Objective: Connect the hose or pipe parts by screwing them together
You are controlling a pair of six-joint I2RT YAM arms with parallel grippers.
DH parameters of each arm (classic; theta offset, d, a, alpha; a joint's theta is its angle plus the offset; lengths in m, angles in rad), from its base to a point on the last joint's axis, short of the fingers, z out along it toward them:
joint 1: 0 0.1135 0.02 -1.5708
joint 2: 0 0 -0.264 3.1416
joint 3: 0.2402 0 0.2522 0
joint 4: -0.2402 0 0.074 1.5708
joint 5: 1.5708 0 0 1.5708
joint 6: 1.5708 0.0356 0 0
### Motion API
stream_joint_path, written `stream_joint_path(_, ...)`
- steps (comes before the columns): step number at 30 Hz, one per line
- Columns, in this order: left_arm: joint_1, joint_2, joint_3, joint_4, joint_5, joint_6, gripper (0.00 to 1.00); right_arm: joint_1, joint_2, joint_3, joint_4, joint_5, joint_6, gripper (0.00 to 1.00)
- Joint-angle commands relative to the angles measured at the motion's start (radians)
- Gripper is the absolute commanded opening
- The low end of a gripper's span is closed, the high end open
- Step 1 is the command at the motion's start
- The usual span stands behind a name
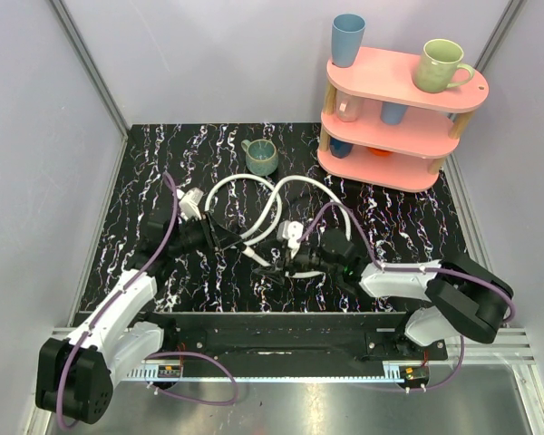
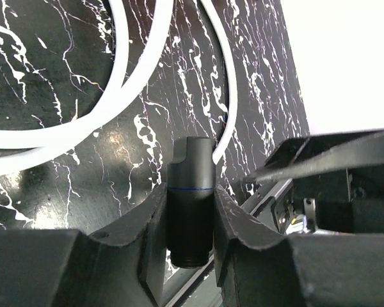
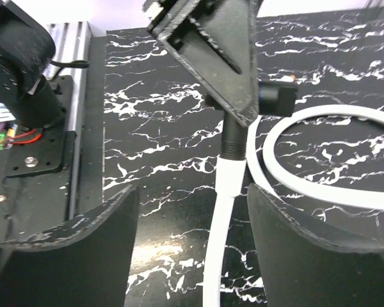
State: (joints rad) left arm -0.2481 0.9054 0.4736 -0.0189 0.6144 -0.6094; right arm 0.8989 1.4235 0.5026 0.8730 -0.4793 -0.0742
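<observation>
Two white hoses (image 1: pixel 245 195) curl in loops on the black marbled table (image 1: pixel 136 195). My left gripper (image 2: pixel 191 192) is shut on a black cylindrical end fitting (image 2: pixel 191 211) with a thin blue ring, held just above the table. In the right wrist view, one white hose (image 3: pixel 225 211) runs up between my fingers to its black threaded end (image 3: pixel 232 142), which disappears behind the left gripper's finger (image 3: pixel 217 57). My right gripper (image 3: pixel 192 192) is open, and the hose passes near its right finger untouched. From above, the left gripper (image 1: pixel 225 243) and the right gripper (image 1: pixel 274 269) sit close together at mid-table.
A green mug (image 1: pixel 261 156) stands at the back centre. A pink three-tier shelf (image 1: pixel 399 118) with several mugs fills the back right corner. Purple cables (image 1: pixel 163 240) run along both arms. The metal rail (image 1: pixel 272 349) lines the near edge.
</observation>
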Motion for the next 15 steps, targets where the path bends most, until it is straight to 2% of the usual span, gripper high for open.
stream_joint_path(1, 0.004, -0.029, 0.08, -0.002, -0.07, -0.122, 0.0, 0.092, 0.035, -0.009, 0.116, 0.246, -0.183, 0.79)
stream_joint_path(5, 0.004, -0.065, 0.092, -0.061, -0.107, -0.174, 0.0, 0.118, 0.11, 0.025, 0.138, 0.307, -0.26, 0.85)
stream_joint_path(10, 0.003, -0.115, 0.102, -0.091, -0.142, -0.219, 0.0, 0.152, 0.173, 0.062, 0.164, 0.416, -0.337, 0.85)
stream_joint_path(15, 0.004, -0.138, 0.106, -0.13, -0.142, -0.25, 0.0, 0.175, 0.204, 0.094, 0.158, 0.455, -0.41, 0.82)
